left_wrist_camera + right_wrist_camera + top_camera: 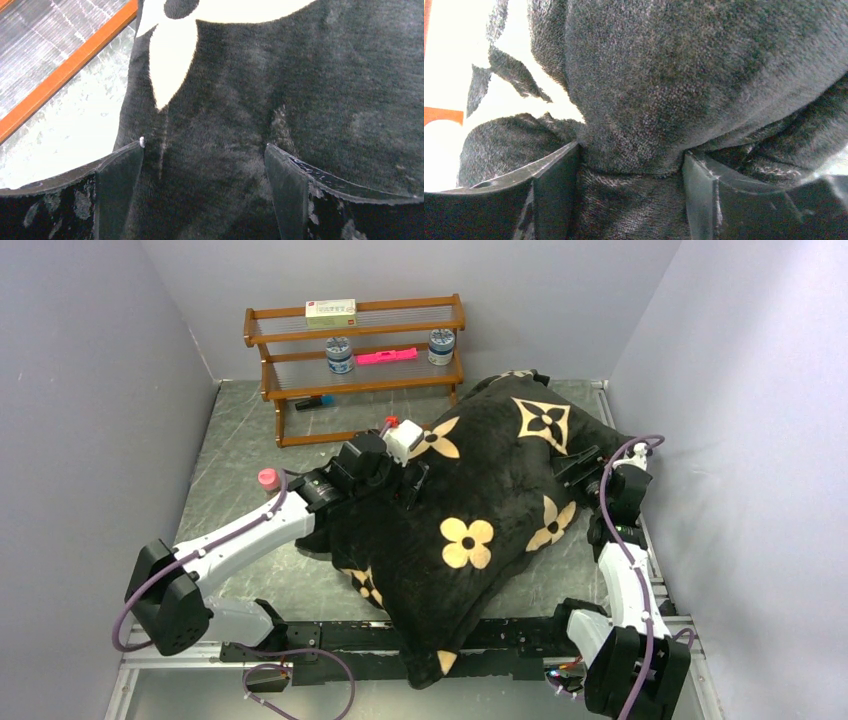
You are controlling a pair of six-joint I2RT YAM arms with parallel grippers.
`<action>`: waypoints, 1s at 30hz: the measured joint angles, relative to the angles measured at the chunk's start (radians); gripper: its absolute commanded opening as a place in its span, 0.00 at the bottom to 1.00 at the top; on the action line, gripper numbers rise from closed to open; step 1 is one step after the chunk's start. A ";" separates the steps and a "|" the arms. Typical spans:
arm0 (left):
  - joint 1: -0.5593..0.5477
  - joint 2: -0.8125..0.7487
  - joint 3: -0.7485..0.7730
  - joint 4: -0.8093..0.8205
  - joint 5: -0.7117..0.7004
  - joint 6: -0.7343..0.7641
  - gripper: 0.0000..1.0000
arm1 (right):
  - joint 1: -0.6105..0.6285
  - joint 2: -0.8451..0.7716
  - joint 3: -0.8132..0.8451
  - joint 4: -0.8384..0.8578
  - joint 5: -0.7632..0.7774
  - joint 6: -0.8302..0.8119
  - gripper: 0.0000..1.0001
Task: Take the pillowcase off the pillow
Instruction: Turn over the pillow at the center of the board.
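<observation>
Pillowcase (pixel 480 490) is lying bulged on the counter (pixel 240 440), just front-right of the wooden rack (pixel 355 365). Left end effector (pixel 204 150) is pressing onto its rack-side edge, jaws spread wide. Right end effector (pixel 631 155) is straddling a fold on the side away from the rack; can't tell if it's clamping.

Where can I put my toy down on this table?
The bare table on the left, between the wooden rack, the pink thing and the wall. A smaller patch sits between the left arm and the pillowcase. The middle and right are crowded: pillowcase and right arm.
</observation>
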 measured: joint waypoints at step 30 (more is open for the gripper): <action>-0.711 0.309 0.487 -0.381 -0.547 -0.053 0.97 | 0.160 0.002 0.076 0.003 0.058 -0.048 0.00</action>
